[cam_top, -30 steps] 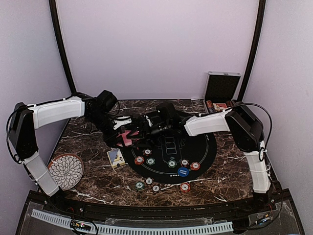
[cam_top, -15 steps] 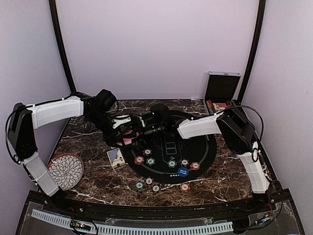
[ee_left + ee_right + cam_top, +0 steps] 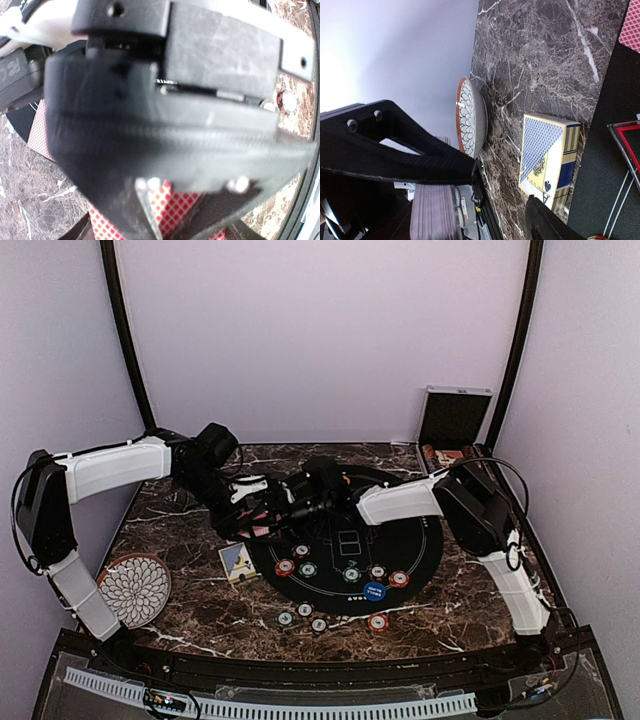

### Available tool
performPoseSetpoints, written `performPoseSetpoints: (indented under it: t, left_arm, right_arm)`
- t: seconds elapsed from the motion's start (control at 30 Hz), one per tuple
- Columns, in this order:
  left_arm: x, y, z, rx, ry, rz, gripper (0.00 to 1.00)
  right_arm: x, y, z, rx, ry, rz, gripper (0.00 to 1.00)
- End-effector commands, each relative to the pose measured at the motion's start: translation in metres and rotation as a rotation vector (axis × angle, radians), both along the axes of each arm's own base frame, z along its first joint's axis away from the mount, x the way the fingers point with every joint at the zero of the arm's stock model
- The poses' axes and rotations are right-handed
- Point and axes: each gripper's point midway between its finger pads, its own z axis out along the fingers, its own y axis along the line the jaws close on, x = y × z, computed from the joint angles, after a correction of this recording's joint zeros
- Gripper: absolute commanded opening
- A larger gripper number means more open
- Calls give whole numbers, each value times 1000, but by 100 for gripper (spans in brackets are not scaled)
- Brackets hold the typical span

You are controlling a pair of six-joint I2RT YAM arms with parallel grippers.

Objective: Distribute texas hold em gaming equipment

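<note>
Brown-veined dark marble forms the table (image 3: 180, 530), with a round black felt mat (image 3: 415, 550) at its centre. I find the left gripper (image 3: 265, 518) over the mat's far left edge, clamped tight on a small stack of red-backed playing cards (image 3: 167, 212). In the left wrist view their diamond-patterned backs show between its two dark fingers. The right gripper (image 3: 290, 503) reaches across from the right and meets the left one there, and its housing fills most of the left wrist view. Its jaws stand apart with the cards between them. The right wrist view confirms this: the left gripper's finger (image 3: 395, 150) crosses the left of the frame and the right gripper's own two tips show at the bottom. Whether those two tips touch the cards I cannot tell. Red, green and white poker chips (image 3: 351, 574) lie in a loose row on the near half of the mat. A blue button disc (image 3: 375, 591) lies just beside them, at the mat's near edge. Four further chips (image 3: 305, 611) sit on bare marble just off the mat's near rim. A blue and yellow card box (image 3: 237, 562) lies flat on the marble, just beside the mat's left edge. A white flower-patterned plate (image 3: 134, 589) with a red-brown rim rests near the table's near left corner, well apart from the mat. A silver-edged case (image 3: 455, 420) sits at the far right corner, lid upright against the wall.
</note>
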Motion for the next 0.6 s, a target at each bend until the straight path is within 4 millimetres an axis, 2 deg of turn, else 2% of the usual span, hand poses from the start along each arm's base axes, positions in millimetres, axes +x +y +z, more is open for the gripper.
performPoseSetpoints:
  t: [0.0,0.2,0.57]
  left_arm:
    - [-5,-1,15,-26,-22,-11,0]
    - [-4,-1,15,-23,-23,-9,0]
    - [-5,0,13,-17,-23,-8,0]
  right_arm:
    - [16,-19,1,-48,-58,-43,66]
    - [19,-34,6,-59,-77,-58,59]
    - [19,-39,41,-18,-125,-63,39]
